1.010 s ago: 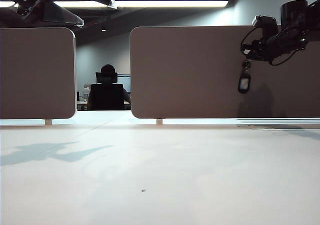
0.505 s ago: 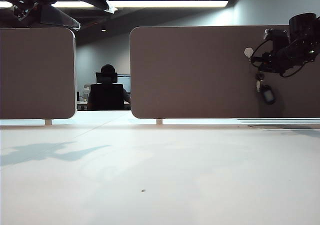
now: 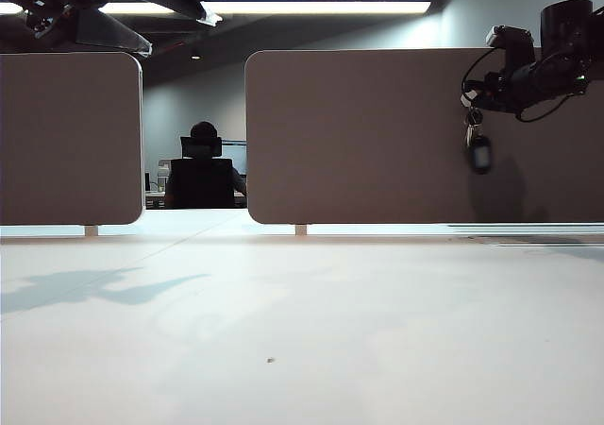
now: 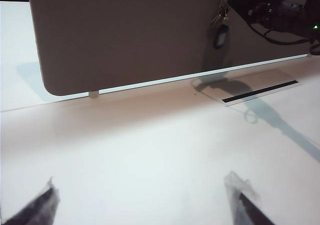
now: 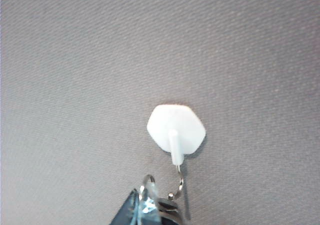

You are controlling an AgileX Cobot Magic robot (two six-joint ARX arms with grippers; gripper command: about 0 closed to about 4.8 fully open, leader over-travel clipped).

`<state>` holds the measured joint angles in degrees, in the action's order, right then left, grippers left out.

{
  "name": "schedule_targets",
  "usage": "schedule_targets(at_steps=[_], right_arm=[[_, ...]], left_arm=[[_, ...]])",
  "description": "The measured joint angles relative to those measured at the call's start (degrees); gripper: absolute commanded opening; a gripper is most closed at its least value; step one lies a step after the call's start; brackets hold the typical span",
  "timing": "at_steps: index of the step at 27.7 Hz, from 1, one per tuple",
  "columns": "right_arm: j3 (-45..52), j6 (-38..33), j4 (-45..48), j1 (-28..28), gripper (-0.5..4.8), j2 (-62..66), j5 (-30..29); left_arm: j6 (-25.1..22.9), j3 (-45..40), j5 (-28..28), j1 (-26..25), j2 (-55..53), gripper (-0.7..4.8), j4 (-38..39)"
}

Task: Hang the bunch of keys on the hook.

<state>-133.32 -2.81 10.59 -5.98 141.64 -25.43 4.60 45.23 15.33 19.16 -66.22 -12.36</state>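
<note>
In the exterior view, the right gripper [image 3: 469, 104], at two o'clock against the grey panel [image 3: 359, 137], is clenched on the bunch of keys [image 3: 478, 146], whose black fob dangles below it. The left wrist view shows the left gripper [image 4: 145, 205] released over the white table [image 4: 150, 150], keys at one o'clock. The right wrist view has the white hook [image 5: 176, 128] at center, key rings at six o'clock.

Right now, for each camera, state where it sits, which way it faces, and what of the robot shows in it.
Exterior view: low at table level, facing the grey panel; the right tool holds the bunch of keys up at the panel.
Left wrist view: on the left arm above the table, facing the panel; the left tool is open, its fingertips showing.
Right wrist view: close to the panel, facing the hook, tool tip shut on the keys.
Shared: all three see the keys.
</note>
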Motion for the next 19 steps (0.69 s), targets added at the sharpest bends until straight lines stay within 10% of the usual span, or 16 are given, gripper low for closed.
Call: schedule_targets(at_steps=[19], right_arm=[[-2.9,1.4,4.2,-0.2,-0.02,5.7,4.2]], left_arm=[[0.0,0.0,0.0,0.0,0.0,4.79,0.2]])
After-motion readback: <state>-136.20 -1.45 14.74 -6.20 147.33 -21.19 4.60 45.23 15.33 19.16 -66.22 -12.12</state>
